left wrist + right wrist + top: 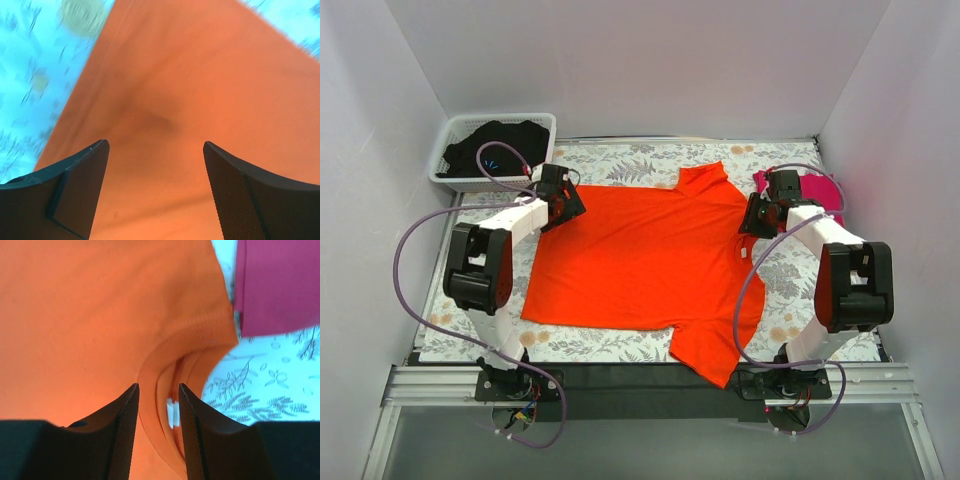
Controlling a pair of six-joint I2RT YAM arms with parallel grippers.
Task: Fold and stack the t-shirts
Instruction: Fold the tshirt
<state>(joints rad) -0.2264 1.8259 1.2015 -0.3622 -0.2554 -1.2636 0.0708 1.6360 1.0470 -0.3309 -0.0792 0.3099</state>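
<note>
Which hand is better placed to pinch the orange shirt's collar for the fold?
Right. The right hand hovers at the collar of the orange t-shirt; the left hand is over its hem end.

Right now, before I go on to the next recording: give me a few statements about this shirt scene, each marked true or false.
1. The orange t-shirt lies spread out on the table. True.
2. The magenta t-shirt lies on top of the orange one. False: it lies beside it at the far right, with a strip of table between them.
3. The left hand has its fingers wide apart over orange cloth. True.
4. The basket at the far left is empty. False: it holds dark cloth.
5. The right hand is at the orange shirt's hem. False: it is at the collar.
</note>
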